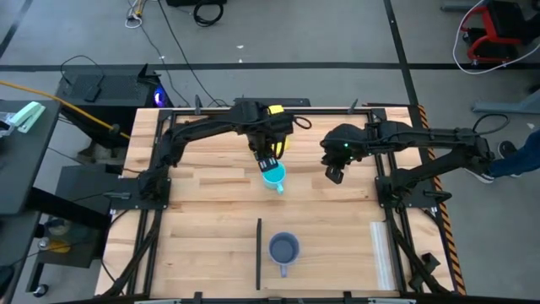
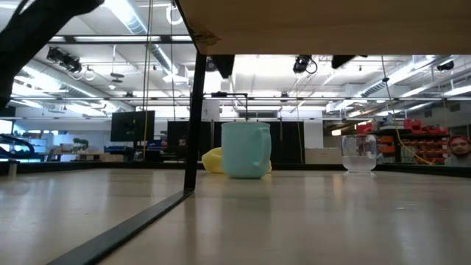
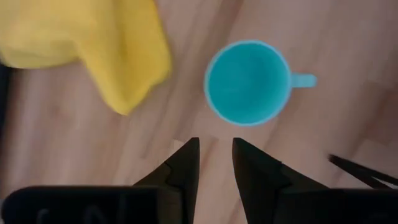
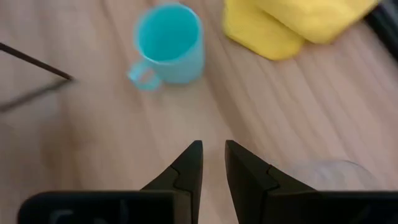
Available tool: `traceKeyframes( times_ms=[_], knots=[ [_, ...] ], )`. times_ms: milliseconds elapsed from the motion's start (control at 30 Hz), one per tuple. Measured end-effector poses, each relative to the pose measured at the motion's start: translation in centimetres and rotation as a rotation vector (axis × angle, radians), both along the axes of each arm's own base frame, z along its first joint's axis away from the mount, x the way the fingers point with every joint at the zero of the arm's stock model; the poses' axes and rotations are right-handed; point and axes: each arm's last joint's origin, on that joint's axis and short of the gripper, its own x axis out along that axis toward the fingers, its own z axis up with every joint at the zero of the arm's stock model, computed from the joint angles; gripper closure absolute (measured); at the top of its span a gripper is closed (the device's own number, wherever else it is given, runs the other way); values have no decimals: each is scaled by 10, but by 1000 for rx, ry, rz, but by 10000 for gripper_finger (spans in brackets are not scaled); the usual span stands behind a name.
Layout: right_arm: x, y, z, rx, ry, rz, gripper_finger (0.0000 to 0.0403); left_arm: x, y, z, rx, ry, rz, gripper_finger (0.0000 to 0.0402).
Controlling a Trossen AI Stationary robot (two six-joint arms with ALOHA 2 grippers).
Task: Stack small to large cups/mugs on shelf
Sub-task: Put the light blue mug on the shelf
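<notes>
A robotics lab or workshop: beyond the wooden counter (image 1: 211, 228) hang strip ceiling lights (image 2: 132, 22), and dark monitors (image 2: 132, 125) and cables (image 1: 169, 34) surround it.

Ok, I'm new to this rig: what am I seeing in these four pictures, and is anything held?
Two dark robot arms work at a wooden table. One picture looks down from overhead, one looks level across the tabletop, and two come from cameras on the arms' wrists. The left gripper hangs above the turquoise mug, fingers apart, holding nothing. The right gripper waits to the mug's right, also empty, fingers slightly apart. A yellow cloth lies beside the turquoise mug, a grey-blue mug stands near the front edge, and a clear cup stands off to one side.
</notes>
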Motion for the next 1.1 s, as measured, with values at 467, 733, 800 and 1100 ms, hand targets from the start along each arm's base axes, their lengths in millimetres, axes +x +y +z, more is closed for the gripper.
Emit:
traceKeyframes(
  times_ms=[467, 733, 800, 1100],
  knots=[
    [-8, 13, 4, 138, 59, 49, 327, -13, -5, -32, 107, 183, -4, 307],
    [-8, 27, 8, 92, 12, 83, 327, -80, 21, -3, 99, 154, 194, 319],
    [-8, 28, 9, 87, 10, 82, 327, -103, 22, 3, 118, 118, 254, 320],
    [14, 3, 13, 48, -153, 42, 327, -182, -2, -28, 128, -75, 401, 318]
  ],
)
